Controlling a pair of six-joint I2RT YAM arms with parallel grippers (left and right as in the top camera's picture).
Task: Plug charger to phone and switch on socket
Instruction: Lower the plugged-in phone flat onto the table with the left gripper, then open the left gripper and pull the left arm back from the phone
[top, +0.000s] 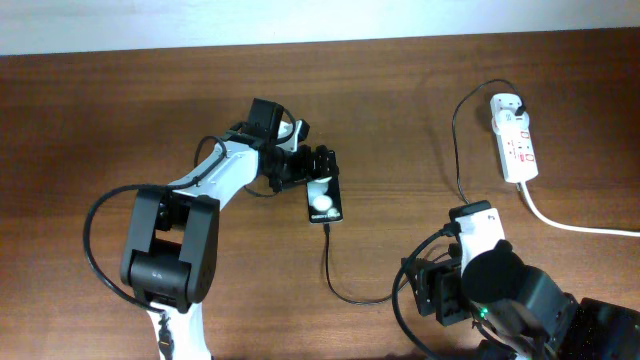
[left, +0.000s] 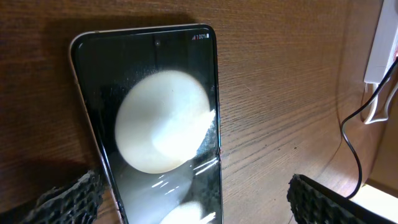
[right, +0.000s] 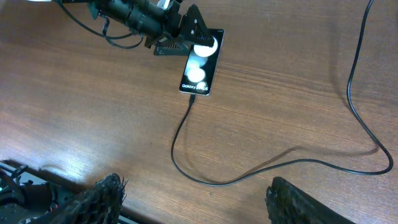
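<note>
The phone (top: 324, 205) lies flat on the table, its screen lit with two white blobs. It also shows in the left wrist view (left: 161, 112) and the right wrist view (right: 200, 62). My left gripper (top: 321, 168) is open and straddles the phone's far end (left: 196, 202); one finger is close to its edge, the other well apart. The charger cable (top: 340, 290) meets the phone's near end (right: 192, 98) and loops across the table (right: 217, 182) to the socket (top: 515, 140). My right gripper (right: 202, 202) is open and empty above the cable loop.
The socket's thick white cord (top: 580, 226) runs off to the right edge. The right arm's gripper and wrist cover part of the cable at the bottom right. The socket's edge shows at the right of the left wrist view (left: 380, 50).
</note>
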